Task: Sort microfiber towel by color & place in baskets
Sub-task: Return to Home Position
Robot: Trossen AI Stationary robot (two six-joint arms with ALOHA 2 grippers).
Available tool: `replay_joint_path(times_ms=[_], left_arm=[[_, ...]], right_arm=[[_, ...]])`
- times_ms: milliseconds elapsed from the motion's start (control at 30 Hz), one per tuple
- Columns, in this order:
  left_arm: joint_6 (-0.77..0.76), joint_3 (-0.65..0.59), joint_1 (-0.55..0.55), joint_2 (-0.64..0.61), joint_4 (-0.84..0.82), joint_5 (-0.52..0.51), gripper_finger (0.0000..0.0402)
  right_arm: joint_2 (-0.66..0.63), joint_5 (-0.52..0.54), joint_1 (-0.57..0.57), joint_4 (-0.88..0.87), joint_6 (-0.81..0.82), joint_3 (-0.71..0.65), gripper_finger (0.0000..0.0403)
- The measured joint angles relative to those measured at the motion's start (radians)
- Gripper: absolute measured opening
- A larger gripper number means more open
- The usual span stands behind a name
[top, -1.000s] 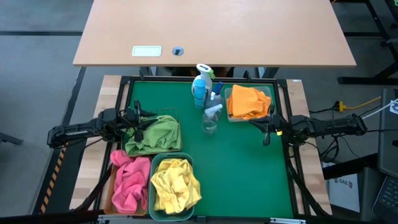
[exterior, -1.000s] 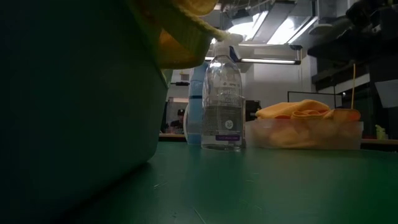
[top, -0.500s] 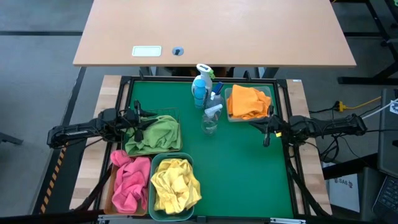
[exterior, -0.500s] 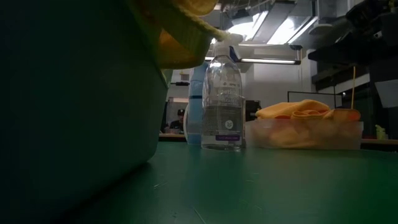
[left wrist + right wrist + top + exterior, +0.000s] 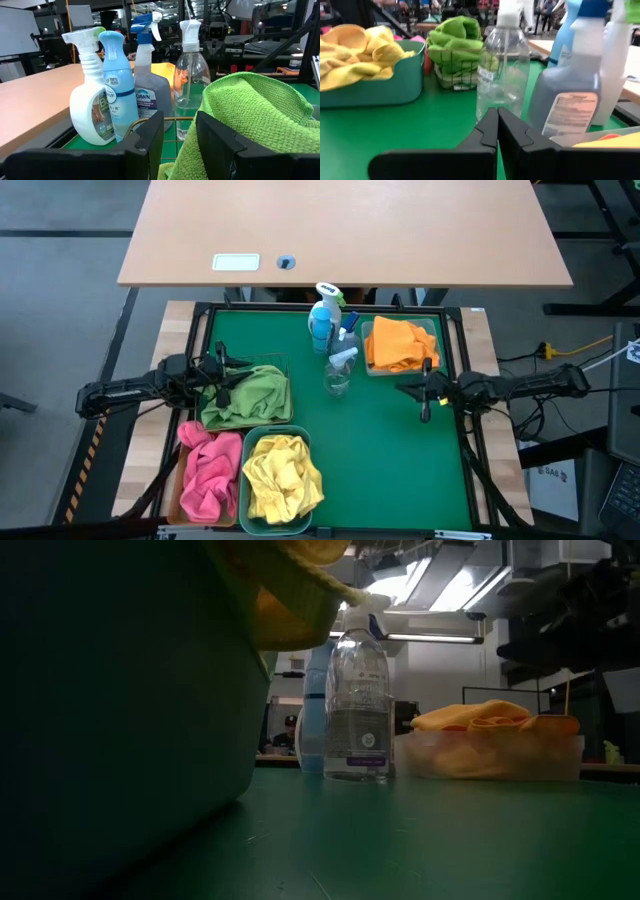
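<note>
Four baskets stand on the green tray (image 5: pixel 400 470). A wire-mesh basket (image 5: pixel 282 370) holds a green towel (image 5: pixel 248 394). An amber basket (image 5: pixel 178 480) holds a pink towel (image 5: pixel 210 475). A teal basket (image 5: pixel 275 435) holds a yellow towel (image 5: pixel 283 480). A clear basket (image 5: pixel 368 350) at the far right holds an orange towel (image 5: pixel 398 344). My left gripper (image 5: pixel 226 375) hovers level at the mesh basket's left rim, open, its fingers (image 5: pixel 150 137) holding nothing. My right gripper (image 5: pixel 405 391) is shut and empty, level above the tray just near of the clear basket.
Several spray bottles stand between the baskets: a clear one (image 5: pixel 338 370) mid-tray, and a blue one (image 5: pixel 320 325) and a white one (image 5: pixel 330 295) at the far edge. A tan desk (image 5: pixel 345 230) lies beyond the tray. The tray's right and near-right part is bare green.
My right gripper has sunk a little toward the tray, staying shut and level.
</note>
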Motion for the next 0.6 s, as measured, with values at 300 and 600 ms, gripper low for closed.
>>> replay_joint_path(times_ms=[300,600], left_arm=[[0.0,0.0,0.0,0.0,0.0,0.0,0.011],[-0.001,0.0,0.0,0.0,0.0,0.0,0.011]], right_arm=[[0.0,0.076,-0.002,0.029,-0.105,0.0,0.0005],[-0.001,0.041,-0.144,0.024,-0.112,0.0,0.0005]])
